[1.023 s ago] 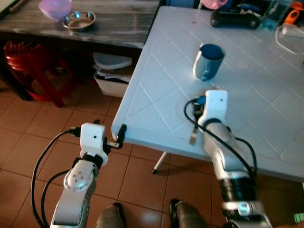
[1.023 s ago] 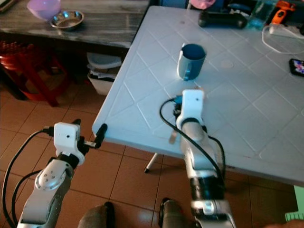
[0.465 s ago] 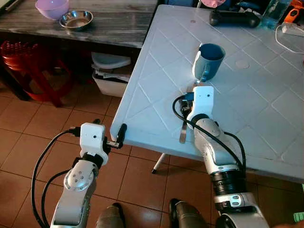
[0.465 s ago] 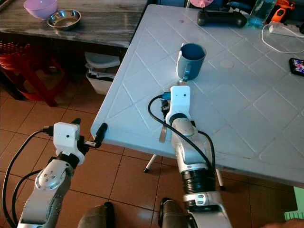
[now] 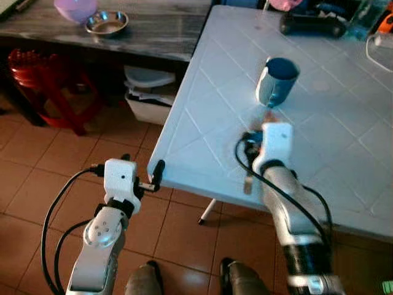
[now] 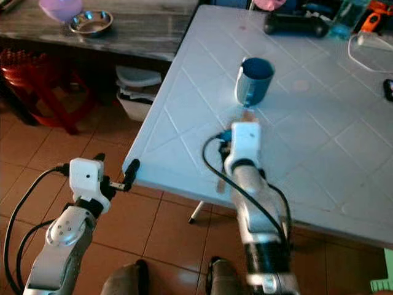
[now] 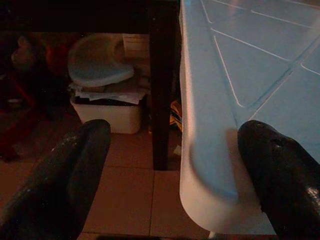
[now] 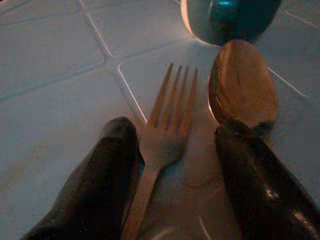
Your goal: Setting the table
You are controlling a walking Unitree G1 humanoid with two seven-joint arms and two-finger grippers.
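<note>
While the left hand (image 5: 153,178) hovers off-table, the right hand (image 8: 175,165) straddles fork (image 8: 167,120) and spoon (image 8: 242,87).

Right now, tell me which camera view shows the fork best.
The right wrist view: the fork lies close up between the right gripper fingers, tines toward the blue cup, beside a spoon. The eye views show just a handle end behind the wrist.

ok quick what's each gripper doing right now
Left gripper: open, empty, at the white plastic table corner.
Right gripper: open around a metal fork and metal spoon.
</note>
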